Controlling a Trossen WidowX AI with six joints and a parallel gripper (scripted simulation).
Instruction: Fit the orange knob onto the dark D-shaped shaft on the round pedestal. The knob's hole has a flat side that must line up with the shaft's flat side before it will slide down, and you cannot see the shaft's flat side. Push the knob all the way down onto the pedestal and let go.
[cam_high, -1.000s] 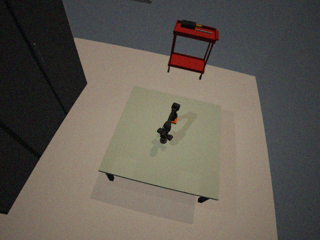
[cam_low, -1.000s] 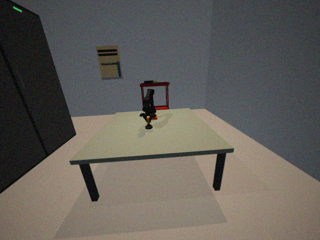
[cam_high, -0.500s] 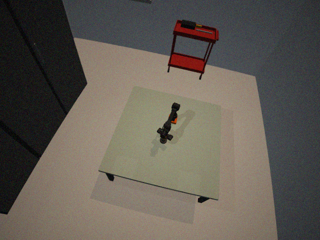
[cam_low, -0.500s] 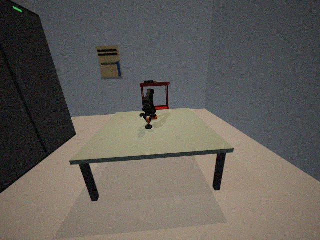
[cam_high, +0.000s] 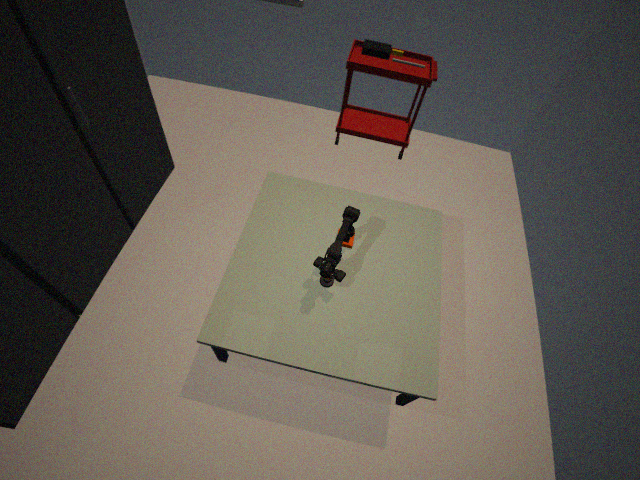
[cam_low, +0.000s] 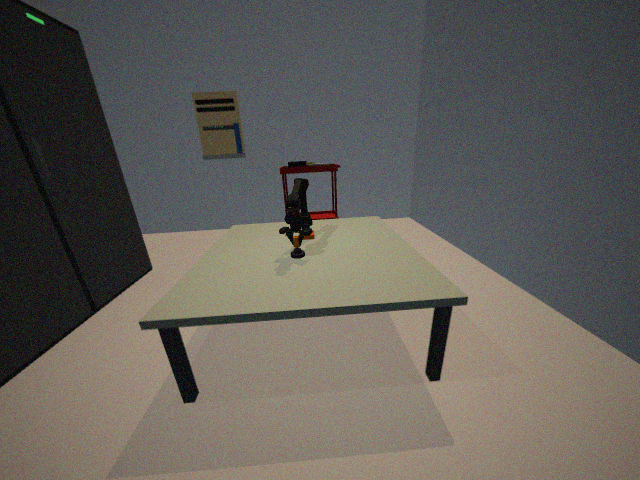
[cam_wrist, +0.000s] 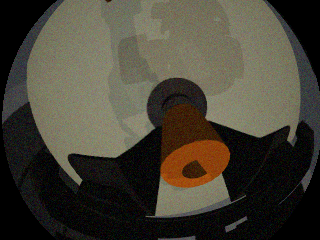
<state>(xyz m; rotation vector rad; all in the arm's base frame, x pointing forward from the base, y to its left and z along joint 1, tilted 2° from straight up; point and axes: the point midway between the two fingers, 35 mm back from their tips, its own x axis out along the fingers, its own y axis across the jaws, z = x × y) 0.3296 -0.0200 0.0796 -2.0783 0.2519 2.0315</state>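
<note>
The orange knob (cam_low: 296, 239) (cam_wrist: 194, 131) is upright between my fingers, its bright top face and dark hole turned to the wrist camera. My gripper (cam_low: 296, 241) (cam_wrist: 184, 128) is shut on the knob, one finger on each side. The round dark pedestal (cam_high: 326, 283) (cam_low: 297, 254) (cam_wrist: 155, 106) stands on the table just below the knob. In the wrist view the knob's lower end overlaps the pedestal's middle. The dark shaft cannot be made out, and how far the knob is down on it cannot be told. The shaft's flat side is hidden.
The pale green table (cam_high: 382, 330) (cam_low: 351, 284) carries the arm and pedestal. An orange block (cam_high: 349, 245) lies by the arm's base, behind the pedestal. A red cart (cam_high: 373, 125) (cam_low: 310, 168) stands beyond the table, and a dark cabinet (cam_high: 56, 170) (cam_low: 51, 155) at the left.
</note>
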